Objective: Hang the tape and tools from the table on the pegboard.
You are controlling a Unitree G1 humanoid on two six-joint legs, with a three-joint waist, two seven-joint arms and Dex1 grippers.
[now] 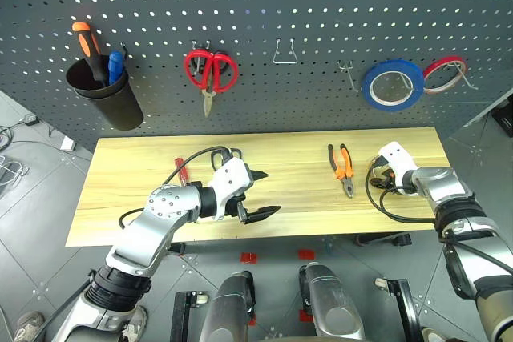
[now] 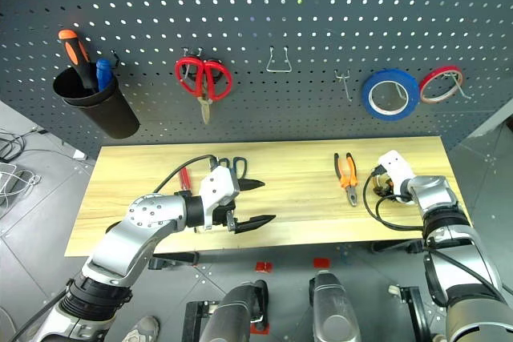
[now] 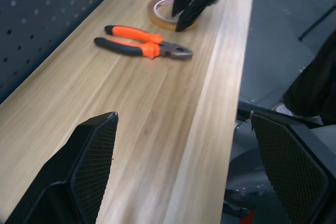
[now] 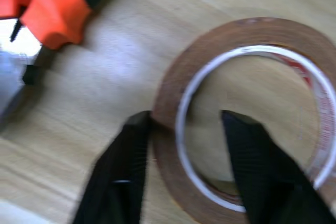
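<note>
The right gripper is closing on the tape's rim just beside the pliers — next, lift toward the pegboard — while the left gripper is spread, empty.

The tape is cut off at the picture's edge — the dark scissors hide behind the left arm.

1. Table: pale wood, smooth, matt grain.
2. Pegboard: dark grey, matt, perforated.
3. Pliers: orange-and-black handles, dull metal jaws.
4. Tape: tan, slightly glossy.
</note>
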